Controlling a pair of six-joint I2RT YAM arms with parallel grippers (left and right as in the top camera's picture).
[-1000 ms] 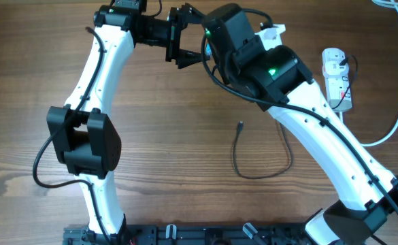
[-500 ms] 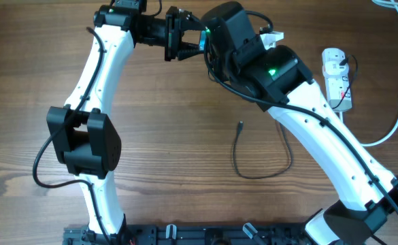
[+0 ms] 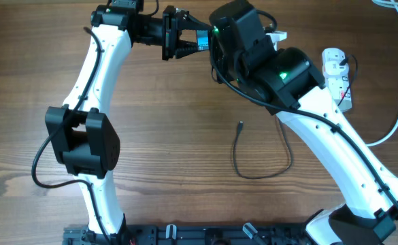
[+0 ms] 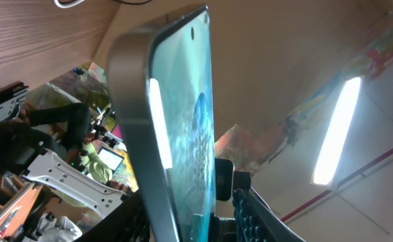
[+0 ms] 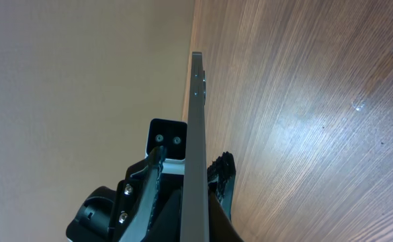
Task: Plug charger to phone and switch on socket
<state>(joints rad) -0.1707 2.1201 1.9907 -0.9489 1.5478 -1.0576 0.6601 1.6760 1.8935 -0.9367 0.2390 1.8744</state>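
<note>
The phone (image 3: 202,41), with its turquoise screen, is held on edge above the table's far side, between both grippers. My left gripper (image 3: 184,38) reaches in from the left and is shut on it. In the left wrist view the phone (image 4: 183,134) stands between the jaws (image 4: 196,218). My right gripper (image 5: 191,161) grips the phone (image 5: 195,101), seen edge-on; in the overhead view its own wrist hides it. The charger (image 3: 236,160) lies loose in a curve mid-table, its tip (image 3: 241,125) free. The socket (image 3: 337,78) lies at the far right.
A thicker white cable (image 3: 397,126) curves along the right edge past the socket. The table's far edge (image 5: 190,74) runs close beside the phone. Both arms cross the upper middle of the table.
My left gripper moved up and slightly left and closed around the phone. The turquoise screen came into view between the two grippers. The right wrist shifted a little up and right.
</note>
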